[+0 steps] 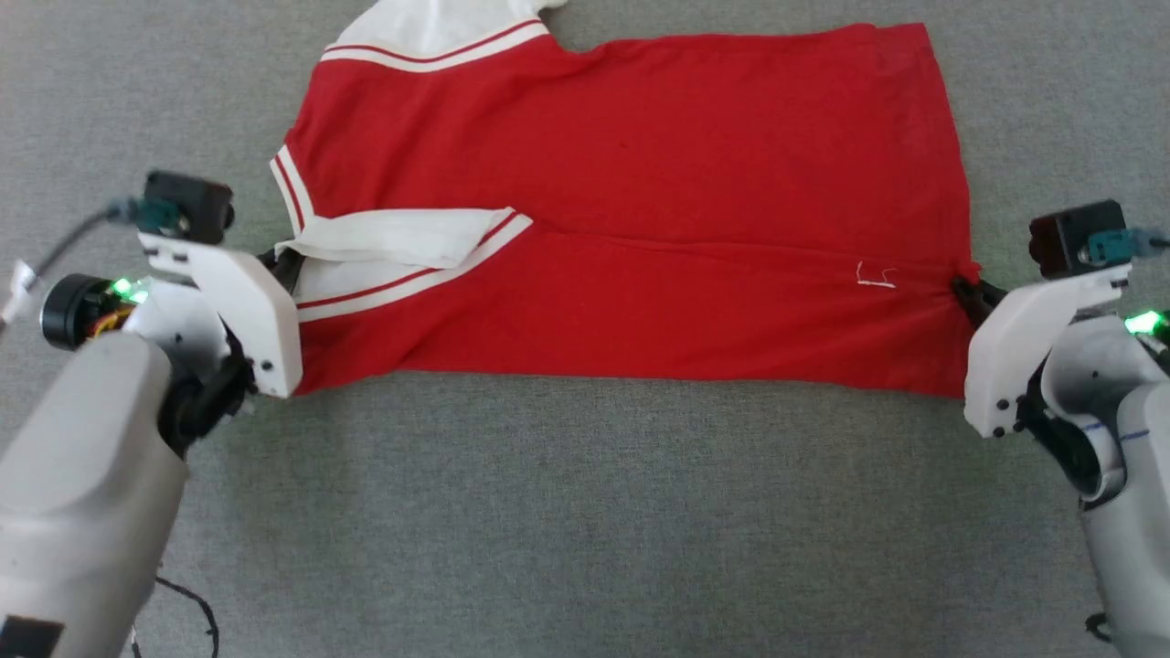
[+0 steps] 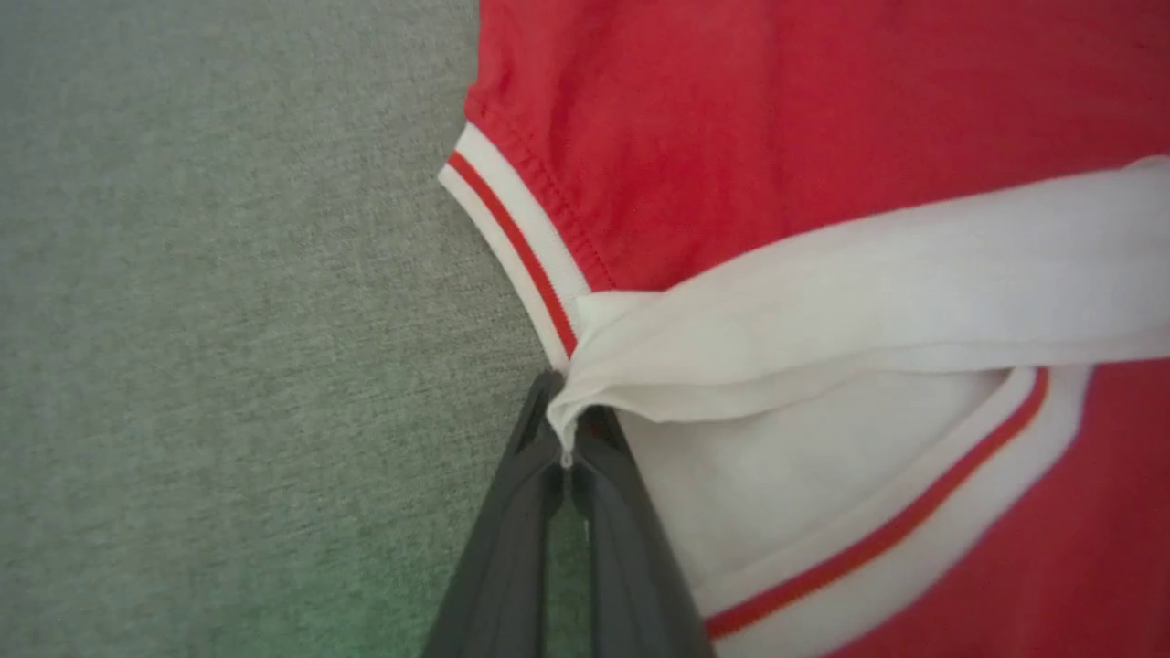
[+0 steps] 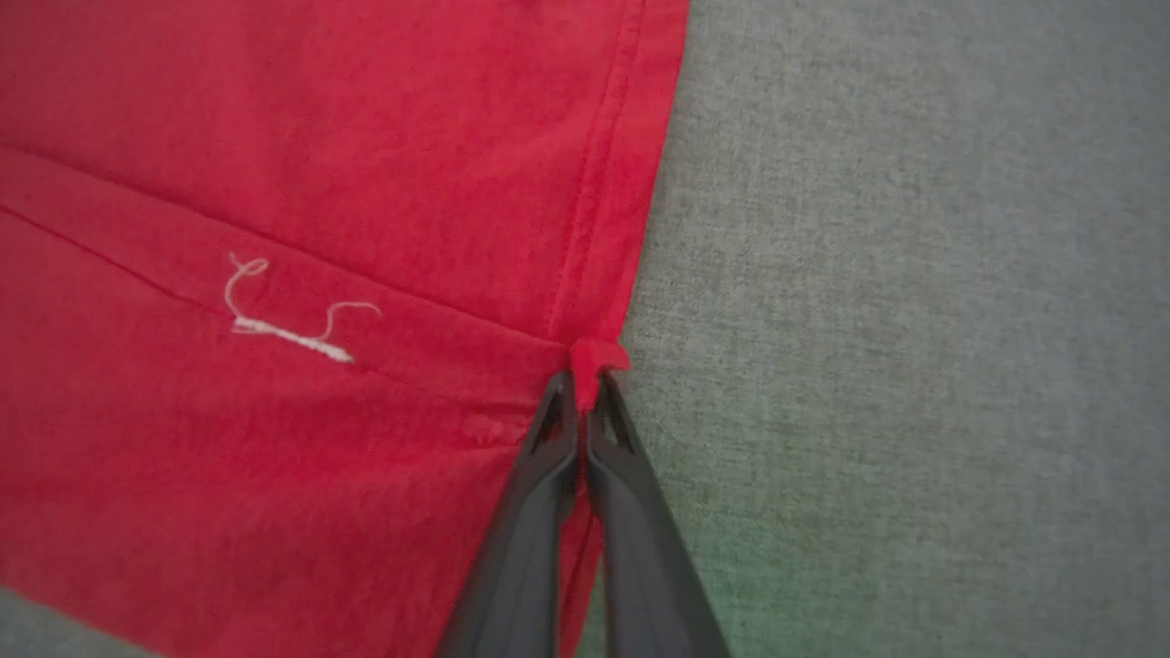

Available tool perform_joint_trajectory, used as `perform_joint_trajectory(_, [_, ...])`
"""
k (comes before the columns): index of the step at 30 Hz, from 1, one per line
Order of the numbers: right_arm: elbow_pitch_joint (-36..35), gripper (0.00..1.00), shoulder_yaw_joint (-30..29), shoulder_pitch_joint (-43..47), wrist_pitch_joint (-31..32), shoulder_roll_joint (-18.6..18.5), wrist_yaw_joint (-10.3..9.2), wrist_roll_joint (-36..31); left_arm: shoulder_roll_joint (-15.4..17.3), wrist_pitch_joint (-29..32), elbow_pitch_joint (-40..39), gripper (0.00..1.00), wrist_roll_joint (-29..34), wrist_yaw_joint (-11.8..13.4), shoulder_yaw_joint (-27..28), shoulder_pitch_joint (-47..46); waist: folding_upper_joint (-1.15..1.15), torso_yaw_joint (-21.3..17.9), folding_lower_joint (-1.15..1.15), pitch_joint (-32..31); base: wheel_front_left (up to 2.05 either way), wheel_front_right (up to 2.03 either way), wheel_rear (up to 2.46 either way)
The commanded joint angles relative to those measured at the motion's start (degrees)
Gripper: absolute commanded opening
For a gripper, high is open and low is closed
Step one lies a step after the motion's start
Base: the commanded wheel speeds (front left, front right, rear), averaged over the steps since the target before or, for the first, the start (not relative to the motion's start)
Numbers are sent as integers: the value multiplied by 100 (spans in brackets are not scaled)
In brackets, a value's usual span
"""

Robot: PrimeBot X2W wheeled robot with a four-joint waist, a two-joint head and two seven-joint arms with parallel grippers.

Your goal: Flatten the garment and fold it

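Left gripper [image 1: 285, 265] is pinched shut on the garment [image 1: 640, 174], holding the white inside cloth right by the striped trim [image 1: 291, 187] at the shirt's left end. Right gripper [image 1: 964, 291] is pinched shut on the red hem at the right end, w/ a tiny red fold stuck between its tips. Garment lies spread on the grey worktop [image 1: 585, 512], toward the far side. One long fold line runs across it from gripper to gripper. Small white thread [image 1: 875, 277] sits on the red cloth near the right end. L arm [image 1: 82, 475] comes in low from the near left, R arm [image 1: 1115, 457] from the near right, fingers pointing in at each other.
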Motion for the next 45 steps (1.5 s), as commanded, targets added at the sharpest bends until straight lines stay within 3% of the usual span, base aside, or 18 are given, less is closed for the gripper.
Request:
perform_joint_trajectory(1, [77,0,96,-86,255,-42,-12,124,-27,623,211,0,-259,-42,-75,101,0,-19,0,52,0,0,0])
perform_joint_trajectory(3, [76,0,102,-122,518,-54,-12,256,-60,1093,211,0,-515,-27,-48,188,0,3,0,33,0,0,0])
perform_joint_trajectory(4, [57,4,83,-124,622,-52,-12,309,-79,1195,154,34,-609,18,-7,226,0,18,0,11,0,0,0])
perform_joint_trajectory(5, [-3,39,74,-125,653,-55,-12,346,-87,1165,64,100,-652,83,49,257,0,34,0,-14,0,0,0])
perform_joint_trajectory(6, [-71,100,28,-116,618,-49,-12,370,-85,1018,-46,100,-636,163,105,288,0,53,0,-49,0,0,0])
perform_joint_trajectory(11, [-412,100,-263,173,69,105,-12,342,-143,-525,-653,100,-268,611,404,574,0,160,0,-342,0,0,0])
perform_joint_trajectory(15, [-719,100,-404,597,-804,299,-12,153,-311,-1770,-1085,100,-51,1062,655,1101,0,207,0,-669,0,0,0])
perform_joint_trajectory(21, [-1101,100,-553,1331,-2250,772,-12,-164,-585,-2537,-1712,100,-9,1680,848,2097,0,222,0,-1028,0,0,0])
perform_joint_trajectory(25, [-1284,100,-617,1749,-3056,1066,-12,-375,-680,-2456,-1986,100,-136,1989,929,2597,0,176,0,-1161,0,0,0])
perform_joint_trajectory(31, [-1357,100,-622,2095,-3764,1251,-12,-521,-732,-1930,-2099,100,-397,2187,936,2816,0,48,0,-1227,0,0,0])
perform_joint_trajectory(45, [-1226,100,-328,2111,-3958,1275,-12,-305,-331,-62,-1779,100,-746,2697,876,2619,0,-507,0,-1124,0,0,0])
